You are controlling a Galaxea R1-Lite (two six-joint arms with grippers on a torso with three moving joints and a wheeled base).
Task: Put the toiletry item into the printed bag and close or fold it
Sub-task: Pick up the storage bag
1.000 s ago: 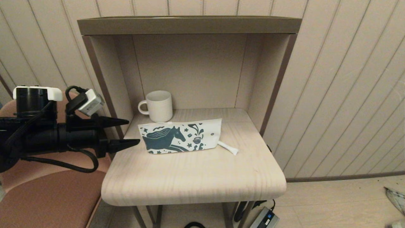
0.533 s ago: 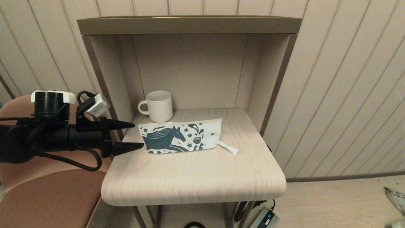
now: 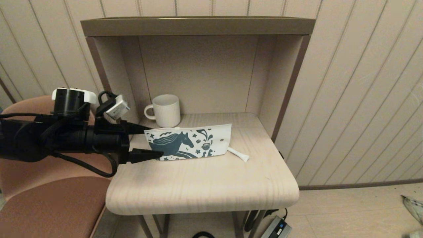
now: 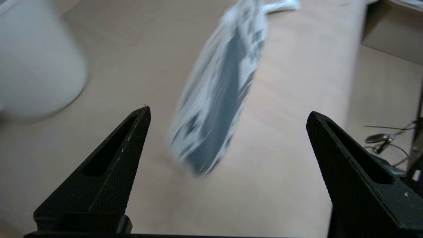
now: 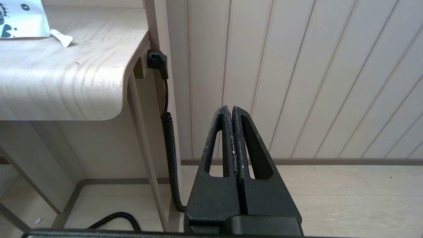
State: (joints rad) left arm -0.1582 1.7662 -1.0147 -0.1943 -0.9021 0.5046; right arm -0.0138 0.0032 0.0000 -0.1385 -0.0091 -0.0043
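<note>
From the head view the left tool (image 3: 153,141) is reaching level over the desk (image 3: 198,185) edge, fingers spread wide and holding nothing, straddling the bag's (image 3: 188,142) near end. The left wrist view is showing the bag (image 4: 221,96) lying between those fingers. The stick (image 3: 238,154) is lying against the bag's far end, well apart from that tool. A mug (image 3: 165,110) is standing behind. Only the right wrist view is showing the right tool (image 5: 232,132), clenched empty, hanging low beside the desk.

The pale wooden tabletop (image 3: 198,185) lies bare from four through eight o'clock of the flat white horse-printed pouch (image 3: 188,142). At eleven o'clock the white ribbed ceramic mug (image 3: 167,110) stands close, with beige alcove walls (image 3: 198,72) closing three sides.
</note>
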